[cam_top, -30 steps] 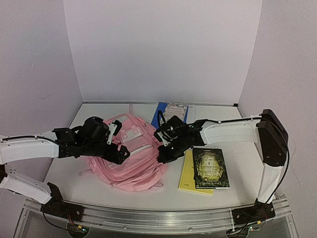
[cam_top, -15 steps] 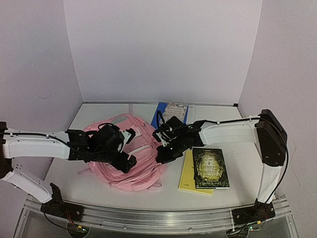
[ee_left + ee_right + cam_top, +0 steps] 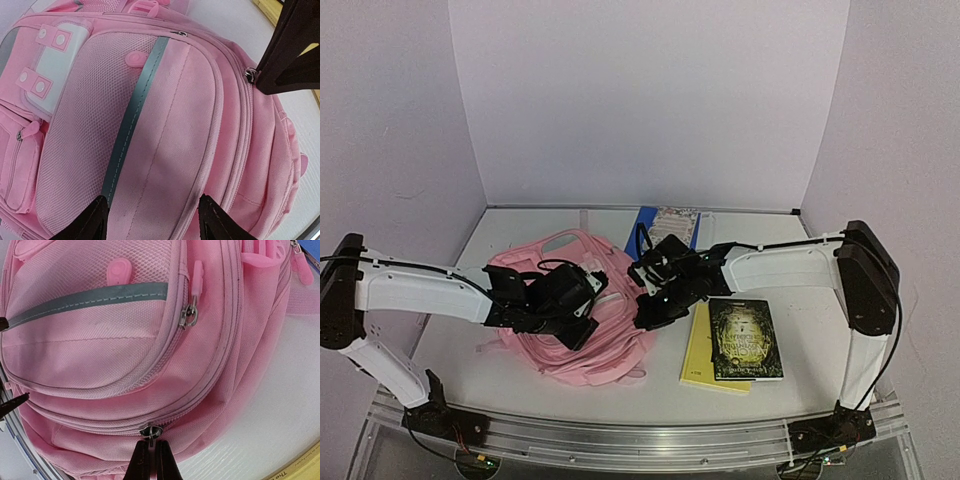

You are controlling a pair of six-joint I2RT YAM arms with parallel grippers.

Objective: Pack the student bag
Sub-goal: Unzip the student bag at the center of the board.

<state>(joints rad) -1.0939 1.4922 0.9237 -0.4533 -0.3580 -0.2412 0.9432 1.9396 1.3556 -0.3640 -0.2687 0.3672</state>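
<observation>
Two arms: both are at the student bag (image 3: 595,355), which lies front-up on the bench (image 3: 800,290), left of the books (image 3: 745,340).
Right gripper (image 3: 150,457): pinched closed on the zip pull (image 3: 150,431) at the bag's book-side edge.
Left gripper (image 3: 152,220): fingers apart, astride the front-pocket fabric, clamping nothing.
Next move: probably drawing the pull along the curved zip; the left arm is better placed to brace the bag.
</observation>
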